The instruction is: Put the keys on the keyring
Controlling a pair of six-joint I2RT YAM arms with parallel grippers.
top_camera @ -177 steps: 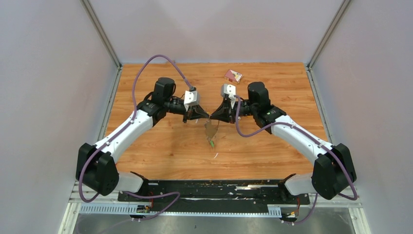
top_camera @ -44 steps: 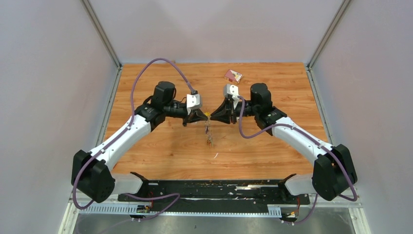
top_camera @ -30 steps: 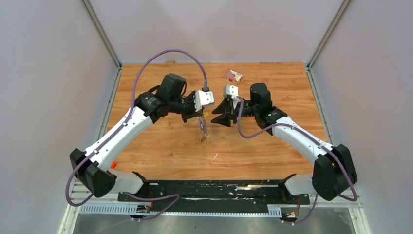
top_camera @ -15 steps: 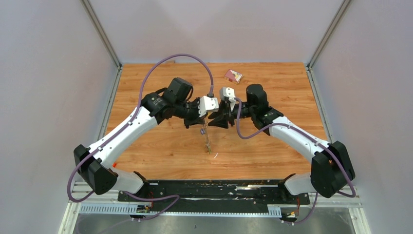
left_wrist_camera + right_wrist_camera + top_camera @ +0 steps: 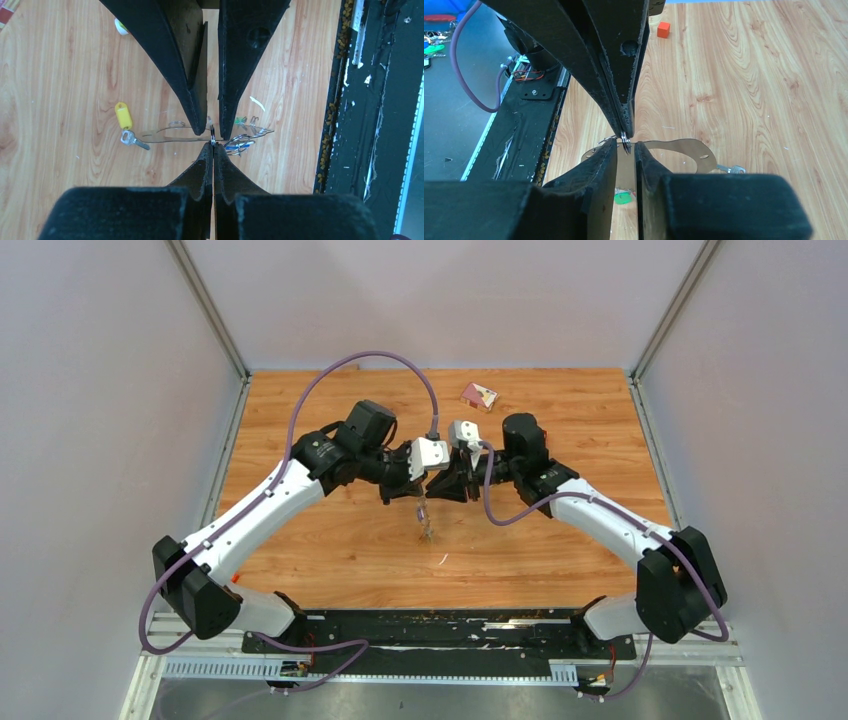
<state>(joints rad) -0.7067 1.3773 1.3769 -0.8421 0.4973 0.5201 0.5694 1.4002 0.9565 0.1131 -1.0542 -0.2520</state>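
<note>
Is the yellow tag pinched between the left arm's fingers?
No, the yellow tag sits well off to one side of the left fingers, which pinch a thin wire ring.

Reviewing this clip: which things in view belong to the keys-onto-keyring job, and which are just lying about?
In the job: keyring, pinched in the shut left claw; right claw, open on either side of it; yellow-tagged key.
Lying about: red-and-white block; orange cube; white scrap.
</note>
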